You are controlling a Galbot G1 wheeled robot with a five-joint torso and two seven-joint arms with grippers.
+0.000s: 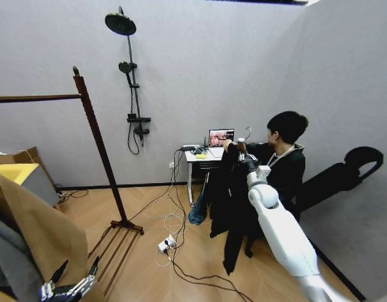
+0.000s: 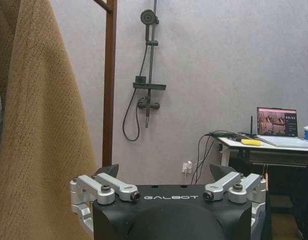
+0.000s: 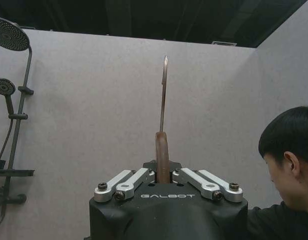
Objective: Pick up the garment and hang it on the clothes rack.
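Black is worn by the garment (image 1: 234, 201), dark reddish-brown by the clothes rack (image 1: 99, 148), tan by the coat (image 1: 39, 229).

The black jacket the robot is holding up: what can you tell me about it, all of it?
The jacket is black, long and limp, of soft-looking cloth, hanging straight down with a sleeve trailing toward the wooden floor. It sits on a wooden hanger with a thin metal hook that points upward. The right pincer is shut on the hanger's neck, at the end of the outstretched white arm. It hangs in the air in front of a seated person and a small desk, well apart from the clothes rack.
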